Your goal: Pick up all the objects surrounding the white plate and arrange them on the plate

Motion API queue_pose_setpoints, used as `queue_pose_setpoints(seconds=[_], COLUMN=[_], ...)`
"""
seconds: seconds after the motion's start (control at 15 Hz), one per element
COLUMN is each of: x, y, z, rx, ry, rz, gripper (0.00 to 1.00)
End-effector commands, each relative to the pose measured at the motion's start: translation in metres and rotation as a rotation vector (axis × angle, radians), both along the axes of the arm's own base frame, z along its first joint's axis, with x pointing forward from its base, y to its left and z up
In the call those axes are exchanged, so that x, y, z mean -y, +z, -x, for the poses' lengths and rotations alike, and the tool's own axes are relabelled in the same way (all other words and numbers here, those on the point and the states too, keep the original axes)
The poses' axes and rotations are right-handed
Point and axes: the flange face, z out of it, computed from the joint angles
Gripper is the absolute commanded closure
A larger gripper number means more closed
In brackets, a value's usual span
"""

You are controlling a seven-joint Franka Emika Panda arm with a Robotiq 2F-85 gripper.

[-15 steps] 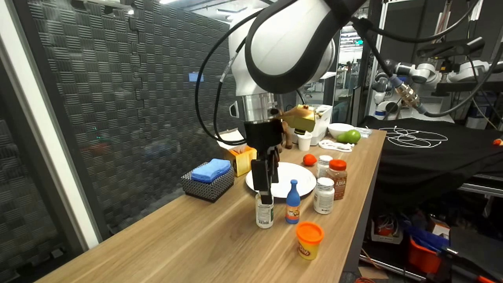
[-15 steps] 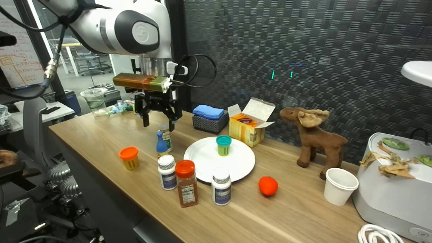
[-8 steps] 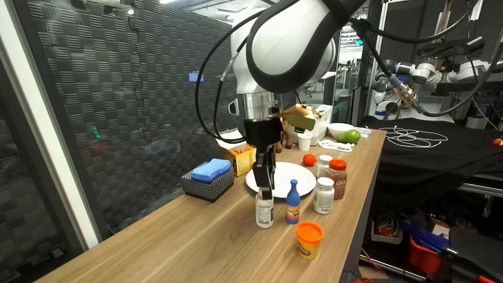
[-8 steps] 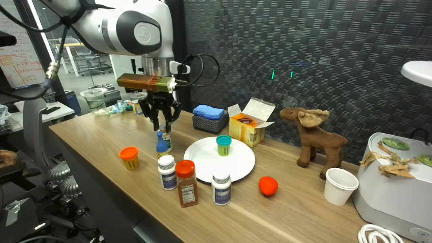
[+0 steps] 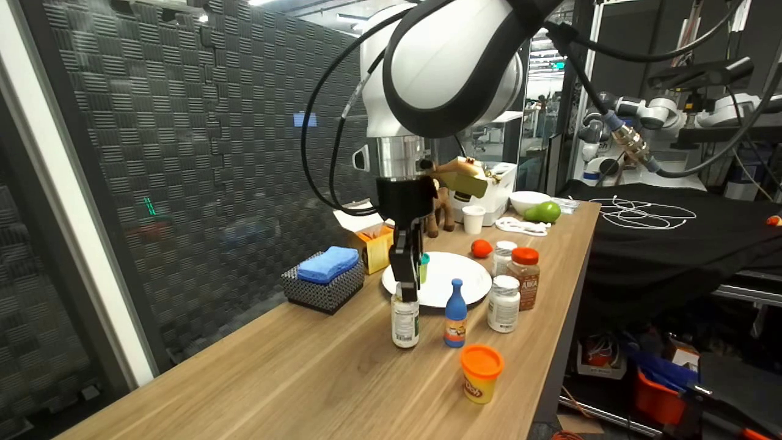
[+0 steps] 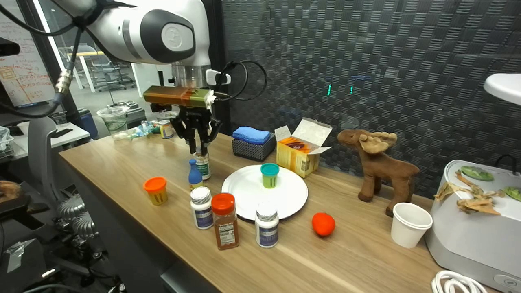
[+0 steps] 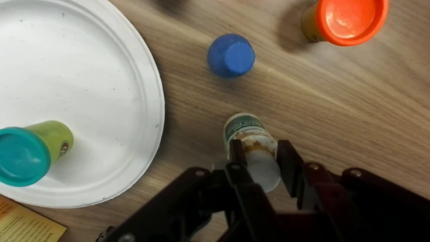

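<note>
White bottle (image 5: 405, 324) newly gripped by the end effector (image 7: 259, 149), likely bound for the plate (image 5: 452, 269), one o'clock in an exterior view.

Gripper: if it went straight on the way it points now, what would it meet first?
Probably the wooden tabletop, met by the base of the green-labelled white bottle the gripper holds. Depth is unclear: that base may already touch it.

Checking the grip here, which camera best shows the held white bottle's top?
The wrist view, looking down on the bottle's top between the gripper's fingers. Both exterior views show its label, fingers hiding much of the top.
</note>
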Motion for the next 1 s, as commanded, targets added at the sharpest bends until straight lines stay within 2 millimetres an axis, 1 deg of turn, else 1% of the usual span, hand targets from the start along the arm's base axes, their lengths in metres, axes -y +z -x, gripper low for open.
queue_pose_setpoints(seconds=[0.0, 0.07, 0.2, 0.4, 0.53, 0.73, 0.93], x=[0.016, 0.024, 0.042, 0.076, 0.100, 0.133, 0.160], y=[0.044, 0.053, 0.066, 0.076, 0.075, 0.066, 0.056], z=[-0.004, -0.004, -0.006, -0.013, -0.017, -0.019, -0.022], rx=[0.068, 0.081, 0.105, 0.152, 0.167, 0.132, 0.103], ry=[-0.099, -0.132, -0.193, -0.317, -0.397, -0.493, -0.564], rz=[-0.018, -0.018, -0.019, -0.010, -0.002, 0.017, 0.027], gripper=[0.85, 0.85, 0.85, 0.85, 0.85, 0.85, 0.85])
